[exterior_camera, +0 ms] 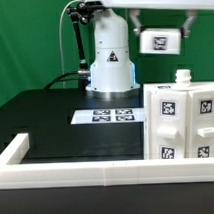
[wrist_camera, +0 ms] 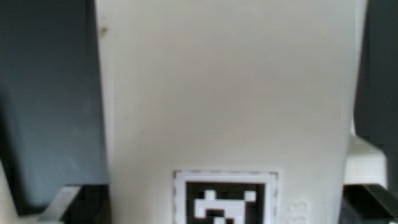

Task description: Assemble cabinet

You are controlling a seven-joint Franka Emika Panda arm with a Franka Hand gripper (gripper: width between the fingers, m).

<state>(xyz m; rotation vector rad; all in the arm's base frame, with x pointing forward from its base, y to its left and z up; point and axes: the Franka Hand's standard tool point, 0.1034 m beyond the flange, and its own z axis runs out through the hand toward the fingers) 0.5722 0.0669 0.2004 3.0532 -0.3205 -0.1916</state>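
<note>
The cabinet body (exterior_camera: 182, 122), a white boxy piece with several marker tags, stands at the exterior view's right near the front rim. My gripper (exterior_camera: 158, 29) hangs high above it at the top right, shut on a smaller white cabinet block (exterior_camera: 159, 40) with marker tags. In the wrist view that block (wrist_camera: 214, 90) fills most of the picture, one tag (wrist_camera: 228, 200) between my dark fingertips (wrist_camera: 68, 203). My gripper (wrist_camera: 222, 205) grips it from both sides.
The marker board (exterior_camera: 113, 116) lies flat on the black table in front of the robot base (exterior_camera: 111, 65). A long white table rim (exterior_camera: 77, 174) runs along the front and turns up at the exterior view's left (exterior_camera: 12, 150).
</note>
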